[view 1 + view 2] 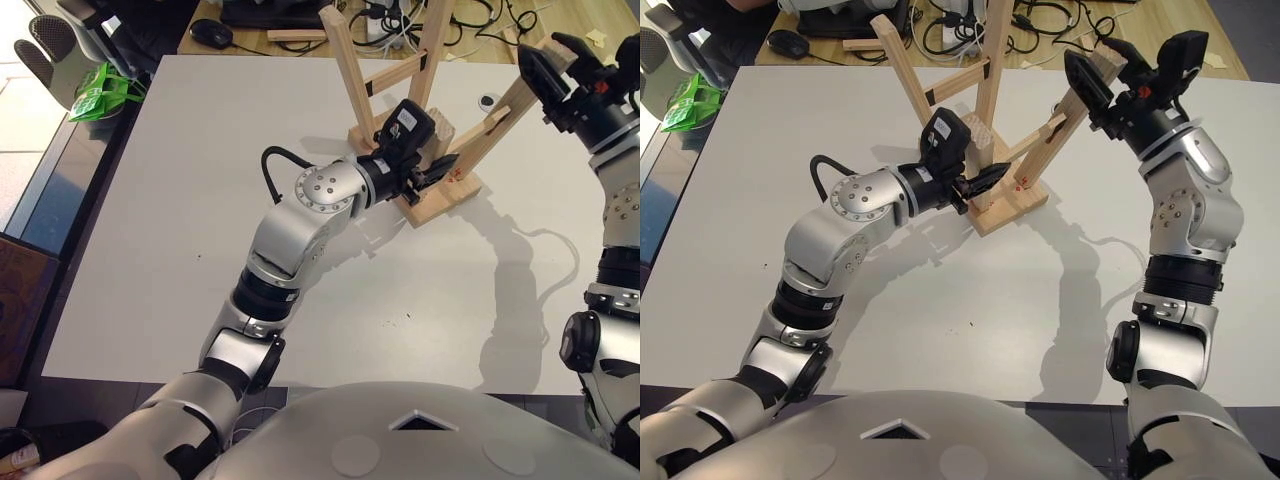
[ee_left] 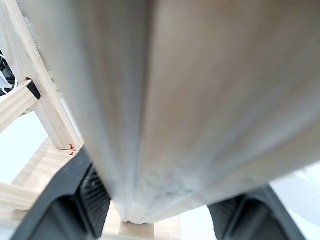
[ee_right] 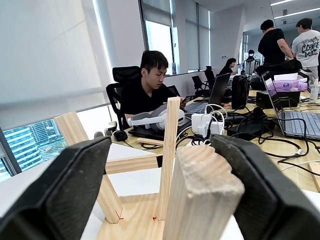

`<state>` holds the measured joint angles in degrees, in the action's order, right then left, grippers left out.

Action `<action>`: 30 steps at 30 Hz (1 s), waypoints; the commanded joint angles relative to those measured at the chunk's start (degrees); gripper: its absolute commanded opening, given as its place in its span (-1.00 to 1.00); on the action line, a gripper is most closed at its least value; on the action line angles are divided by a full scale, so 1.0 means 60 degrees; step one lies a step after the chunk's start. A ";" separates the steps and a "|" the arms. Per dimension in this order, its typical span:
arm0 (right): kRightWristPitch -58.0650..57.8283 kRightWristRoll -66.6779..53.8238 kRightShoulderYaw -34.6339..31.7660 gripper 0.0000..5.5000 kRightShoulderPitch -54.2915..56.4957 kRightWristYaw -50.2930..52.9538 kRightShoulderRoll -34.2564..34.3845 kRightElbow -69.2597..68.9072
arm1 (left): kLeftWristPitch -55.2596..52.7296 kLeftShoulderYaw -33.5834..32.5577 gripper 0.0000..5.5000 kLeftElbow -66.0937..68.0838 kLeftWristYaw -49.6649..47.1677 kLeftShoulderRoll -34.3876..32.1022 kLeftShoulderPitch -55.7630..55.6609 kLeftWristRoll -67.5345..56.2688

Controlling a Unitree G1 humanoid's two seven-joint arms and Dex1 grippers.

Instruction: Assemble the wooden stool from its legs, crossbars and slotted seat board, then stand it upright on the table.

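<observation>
table (image 1: 200,200): white; the left arm crosses it from the near edge and the right arm rises by the right edge.
stool (image 1: 440,125): upside down near the table's far edge, toward the far right corner, well apart from the left and near edges.
seat board (image 1: 445,203): one, flat on the table, with a corner pointing toward the near edge.
legs (image 1: 343,70): four, rising from the seat board and splaying outward (three tops reach over the far edge).
crossbars (image 1: 385,80): two that I can count, each joining a pair of legs part-way up.
left gripper (image 1: 437,170): raised, over the seat board. Its fingers (image 2: 75,200) are clamped on the near leg (image 2: 175,100), well above its base.
right gripper (image 1: 1100,75): high, near the far right corner. Its fingers (image 3: 65,190) are apart, one on each side of the top end of the right-hand leg (image 3: 200,200), with a gap showing on one side.
beyond the far edge: a desk with one mouse (image 1: 210,33), a tangle of cables (image 1: 480,15) and two loose wooden sticks (image 1: 295,35).
beyond the left edge: one green bag (image 1: 100,95).
</observation>
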<state>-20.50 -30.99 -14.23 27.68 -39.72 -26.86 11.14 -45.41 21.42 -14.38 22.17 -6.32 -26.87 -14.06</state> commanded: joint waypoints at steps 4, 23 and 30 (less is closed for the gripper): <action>-0.0420 0.2194 0.1616 0.33 -0.0328 0.0014 -0.0989 0.1361 | -0.0429 0.0271 -0.18 0.0401 0.0107 -0.0246 0.0406 0.0146; -0.0144 0.1944 0.1116 0.40 0.0306 0.0783 -0.0291 0.1826 | 0.0601 -0.0300 -0.20 0.0810 -0.0357 0.0391 0.0297 0.0331; 0.0067 0.1715 0.0698 0.80 0.0240 0.0966 -0.0016 0.1125 | 0.1230 -0.0415 0.19 0.0871 -0.0190 0.0717 0.0569 0.0197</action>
<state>-21.92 -20.01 -8.00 29.01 -35.27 -27.39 18.90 -39.41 19.11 -9.26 20.85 -2.41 -23.88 -13.01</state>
